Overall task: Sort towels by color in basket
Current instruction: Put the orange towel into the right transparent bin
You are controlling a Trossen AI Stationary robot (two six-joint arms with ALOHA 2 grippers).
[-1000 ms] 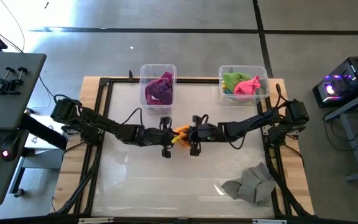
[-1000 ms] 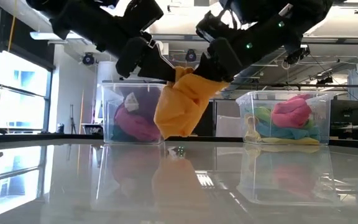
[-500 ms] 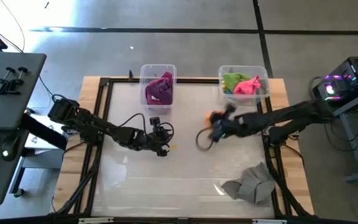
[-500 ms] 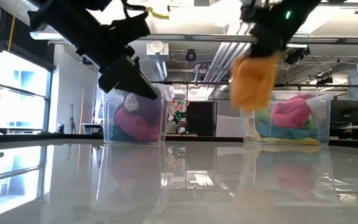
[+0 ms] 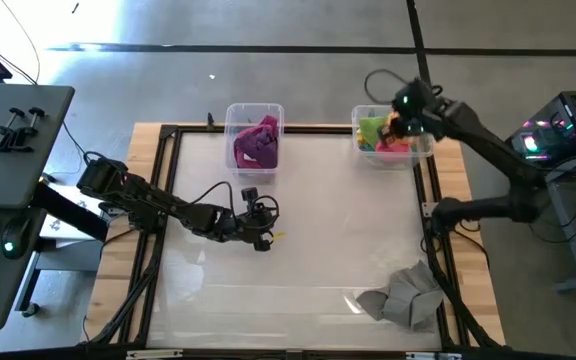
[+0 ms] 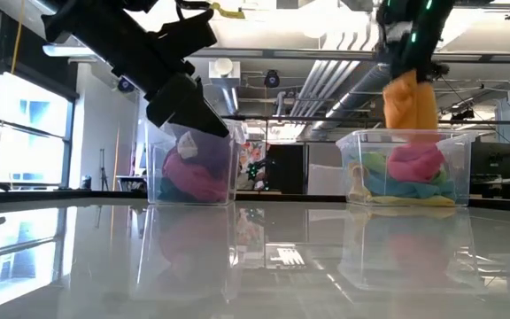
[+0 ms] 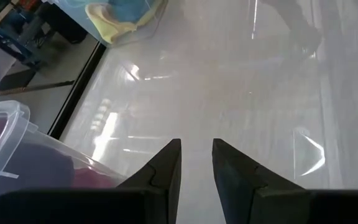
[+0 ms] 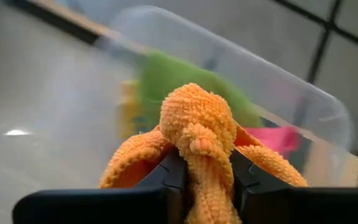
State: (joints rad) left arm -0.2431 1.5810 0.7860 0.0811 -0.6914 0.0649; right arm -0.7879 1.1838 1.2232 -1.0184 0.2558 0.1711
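Right hand point(image 8: 199, 171) is clamped tight on the orange towel point(image 8: 199, 134), which bunches up between its fingers and hangs down from it right above the right-hand bin point(image 5: 416, 150) at the back of the surface point(image 5: 318, 240). From the low camera the orange towel point(image 6: 411, 102) dangles just over that bin's rim point(image 6: 403, 136), not in it yet. Inside this bin you can see a pink towel point(image 6: 416, 162), a light green one point(image 5: 372, 128), some light blue point(image 6: 405, 189) and a yellow one point(image 6: 359, 183) down at the bottom. The other clear bin point(image 5: 254, 108) sits to the left of it along the back edge, well apart, and holds a magenta towel point(image 6: 189, 173) with a purple one point(image 5: 261, 147) bunched beside it. The grey towel point(image 5: 401, 294) is lying crumpled on the surface near the front right corner, far from both bins. Left hand point(image 7: 196, 163) hovers low over the middle of the surface, a bit left of centre, holding nothing, its fingers point(image 7: 165, 168) only a narrow gap apart and pointed across the bare surface toward the right side.
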